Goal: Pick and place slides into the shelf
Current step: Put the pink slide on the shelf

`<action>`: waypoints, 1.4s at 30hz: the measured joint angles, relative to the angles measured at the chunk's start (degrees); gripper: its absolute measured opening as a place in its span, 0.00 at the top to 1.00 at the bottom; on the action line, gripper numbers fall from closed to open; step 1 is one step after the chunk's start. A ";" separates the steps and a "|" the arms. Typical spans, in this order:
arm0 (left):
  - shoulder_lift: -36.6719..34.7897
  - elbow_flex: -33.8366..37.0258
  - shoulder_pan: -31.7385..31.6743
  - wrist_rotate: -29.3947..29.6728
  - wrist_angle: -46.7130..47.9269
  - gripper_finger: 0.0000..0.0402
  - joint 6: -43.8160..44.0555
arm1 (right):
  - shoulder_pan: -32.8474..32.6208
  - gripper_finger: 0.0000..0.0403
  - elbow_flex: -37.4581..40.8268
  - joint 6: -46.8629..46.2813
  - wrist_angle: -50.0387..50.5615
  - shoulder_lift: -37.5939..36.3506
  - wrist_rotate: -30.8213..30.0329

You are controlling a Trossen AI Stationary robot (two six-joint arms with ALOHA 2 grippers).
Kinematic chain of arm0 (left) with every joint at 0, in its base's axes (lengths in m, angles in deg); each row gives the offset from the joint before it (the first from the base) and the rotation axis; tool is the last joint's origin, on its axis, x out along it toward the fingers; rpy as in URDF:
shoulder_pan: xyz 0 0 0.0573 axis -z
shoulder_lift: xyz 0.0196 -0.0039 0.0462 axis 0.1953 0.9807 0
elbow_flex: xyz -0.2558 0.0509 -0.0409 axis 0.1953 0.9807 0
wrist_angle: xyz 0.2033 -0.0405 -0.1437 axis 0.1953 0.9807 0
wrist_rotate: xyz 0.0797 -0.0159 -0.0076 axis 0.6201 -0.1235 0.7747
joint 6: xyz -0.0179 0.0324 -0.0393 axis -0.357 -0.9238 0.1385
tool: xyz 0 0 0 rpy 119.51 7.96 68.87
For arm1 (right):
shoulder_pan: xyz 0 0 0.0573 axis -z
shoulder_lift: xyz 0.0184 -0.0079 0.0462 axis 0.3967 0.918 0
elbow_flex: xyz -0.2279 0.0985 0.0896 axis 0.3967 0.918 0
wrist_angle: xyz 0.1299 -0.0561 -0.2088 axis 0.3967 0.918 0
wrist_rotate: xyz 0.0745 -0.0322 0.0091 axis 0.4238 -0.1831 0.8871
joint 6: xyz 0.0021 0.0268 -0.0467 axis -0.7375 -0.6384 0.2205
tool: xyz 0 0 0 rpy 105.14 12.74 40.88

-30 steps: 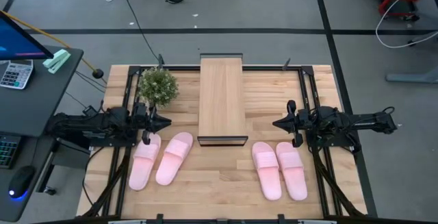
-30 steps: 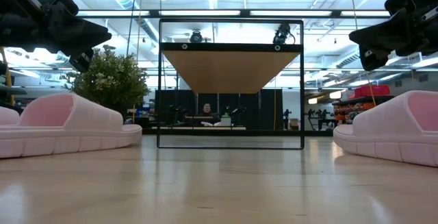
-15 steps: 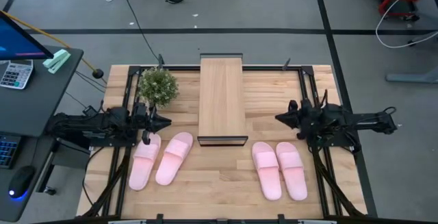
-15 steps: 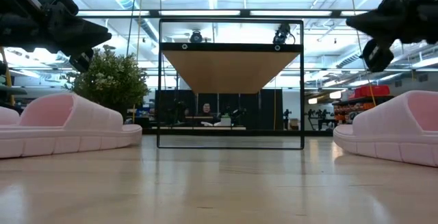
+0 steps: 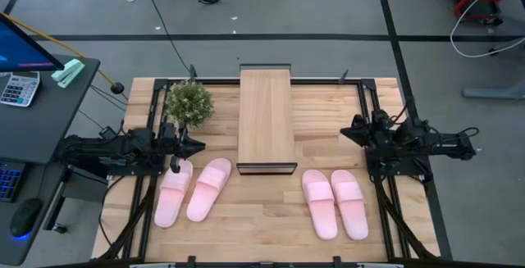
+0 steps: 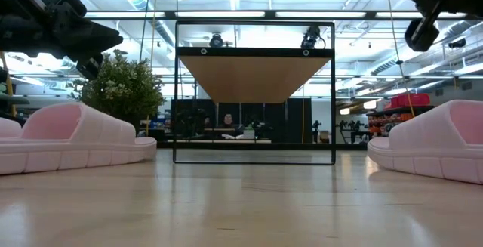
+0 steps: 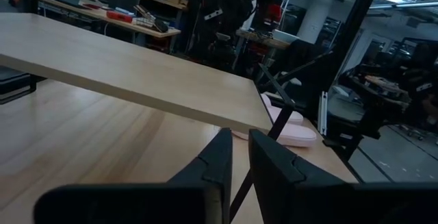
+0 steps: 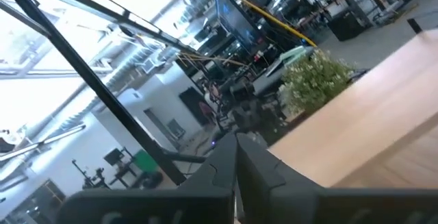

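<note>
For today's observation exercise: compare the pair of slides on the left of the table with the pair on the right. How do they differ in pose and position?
The left pair of slides fans apart toward the shelf, toes splayed; the right pair of slides lies close and parallel. The left pair sits just below the left gripper, near the potted plant; the right pair lies farther from the right gripper. All four are light pink, lying flat on the table, none on the shelf.

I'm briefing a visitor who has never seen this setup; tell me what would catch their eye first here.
Two pairs of pink slides lie on the table's near half, one pair on each side. Between them, toward the far edge, stands the shelf with its light wood top, and a small potted plant sits at its left. The left gripper hangs just above the left pair; the right gripper, shut, is rising and turning near the right edge.
</note>
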 joint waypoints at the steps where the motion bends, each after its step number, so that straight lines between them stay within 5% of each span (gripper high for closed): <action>1: 0.00 0.01 0.00 -0.01 -0.02 0.86 0.06 | 0.00 0.96 -0.30 -0.04 0.13 0.29 -0.79; 8: 0.01 -0.01 0.00 -0.01 -0.02 0.84 0.39 | 0.00 0.92 -3.15 -1.97 0.17 6.15 -8.11; 27: -0.01 0.01 0.00 -0.01 -2.83 0.86 0.56 | 2.21 0.79 -28.91 -3.67 20.83 37.63 -8.73; 42: -0.01 0.01 -0.07 -0.01 -3.41 0.86 11.44 | 9.72 0.74 -37.81 -12.19 42.18 46.09 15.57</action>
